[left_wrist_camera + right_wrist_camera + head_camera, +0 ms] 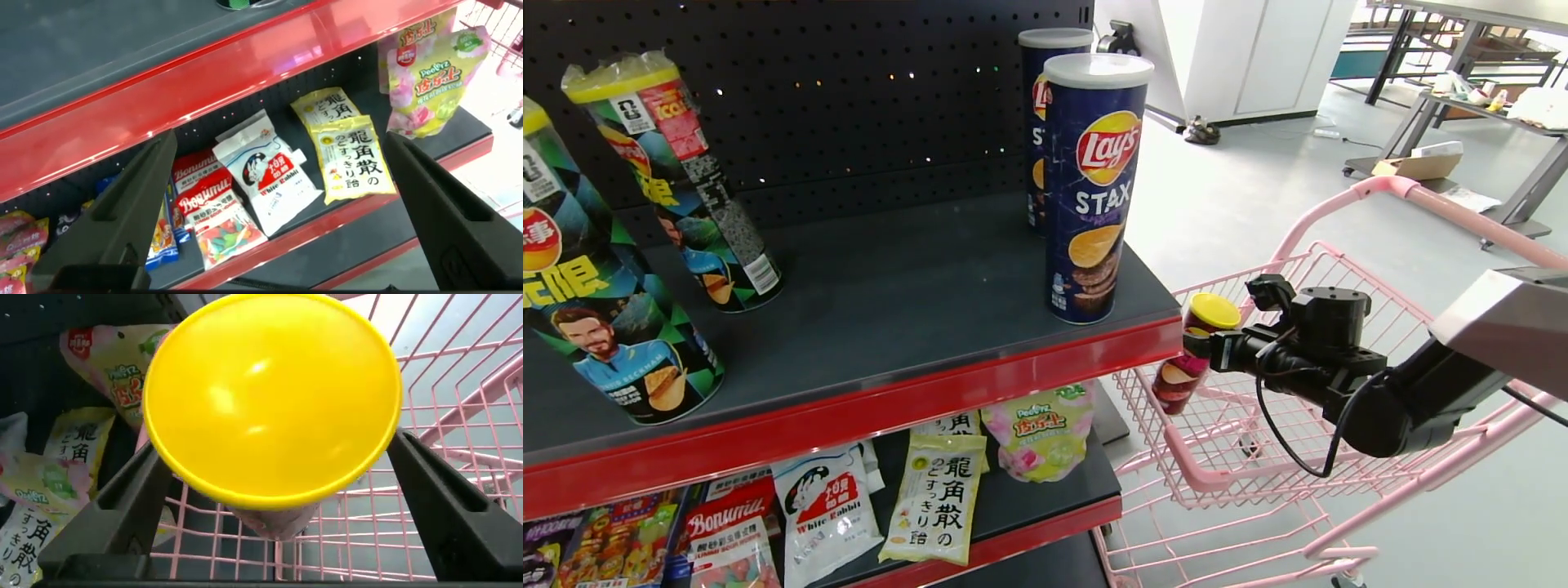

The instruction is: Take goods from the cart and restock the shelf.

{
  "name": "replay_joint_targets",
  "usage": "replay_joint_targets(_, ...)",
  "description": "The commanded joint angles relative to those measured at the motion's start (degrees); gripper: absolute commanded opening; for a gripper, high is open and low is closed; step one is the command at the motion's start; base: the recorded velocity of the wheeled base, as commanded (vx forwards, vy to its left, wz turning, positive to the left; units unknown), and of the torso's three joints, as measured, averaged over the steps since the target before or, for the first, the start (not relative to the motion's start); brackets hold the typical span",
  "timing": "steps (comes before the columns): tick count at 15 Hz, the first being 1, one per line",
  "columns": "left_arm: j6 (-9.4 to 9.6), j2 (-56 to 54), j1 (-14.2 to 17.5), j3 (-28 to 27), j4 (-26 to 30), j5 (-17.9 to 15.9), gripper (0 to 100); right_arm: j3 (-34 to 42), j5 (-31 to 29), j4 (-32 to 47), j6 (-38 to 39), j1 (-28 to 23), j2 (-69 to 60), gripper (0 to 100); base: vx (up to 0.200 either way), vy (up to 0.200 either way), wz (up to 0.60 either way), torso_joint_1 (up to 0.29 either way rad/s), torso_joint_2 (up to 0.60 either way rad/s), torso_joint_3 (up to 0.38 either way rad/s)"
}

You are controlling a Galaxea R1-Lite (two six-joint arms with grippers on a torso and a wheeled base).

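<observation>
Found the yellow-lidded can (pixel 1180 377) resting in the pink cart (pixel 1311 260), near its left wall and just right of the shelf's red front lip (pixel 980 371). Noted the long axis tilted: lid up and leaning right, base down and to the left. Confirmed the can flanked across the body just under the lid by the right jaws, still open, with a finger on either side in the right wrist view.

Located the top shelf deck (pixel 890 278) to the left of the can and higher than its base. Judged the base below the lip, to be raised before any travel left. Noted open deck between the two blue cans (pixel 1094 188) at the right end and the green cans (pixel 686 180) at the far left.

Found the left jaws spread wide and holding nothing, facing the snack bags (pixel 343 155) on the lower shelf (pixel 1045 494). Judged the right arm the better placed, with the can already between its open jaws. Flagged a risk of clipping the nearer blue can during placement.
</observation>
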Motion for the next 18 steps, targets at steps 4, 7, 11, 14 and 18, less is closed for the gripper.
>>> replay_joint_targets(4,0.01,0.03,0.04,-0.12,0.0,0.32,100,-4.33,-0.01,0.09,1.11,-0.31,3.13,100,0.0,0.0,0.0,0.0,0.0,0.0)
replay_joint_targets(7,0.01,-0.14,0.04,-0.03,0.0,0.41,100,-5.38,-0.1,0.09,1.28,-0.31,4.1,100,0.0,0.0,0.0,0.0,0.0,0.0)
replay_joint_targets(11,0.01,-0.23,0.04,-0.03,0.0,0.76,100,-6.26,-0.36,0.0,1.37,-0.04,5.5,0,0.0,0.0,0.0,0.0,0.0,0.0)
replay_joint_targets(14,0.1,-0.23,0.04,-0.03,0.0,0.76,100,-6.17,-0.54,0.0,2.43,-0.04,5.59,0,0.0,0.0,0.0,0.0,0.0,0.0)
replay_joint_targets(18,0.28,-0.32,0.04,0.14,0.0,0.76,100,-3.1,-1.42,-2.19,2.08,-0.22,1.11,0,0.0,0.0,0.0,0.0,0.0,0.0)
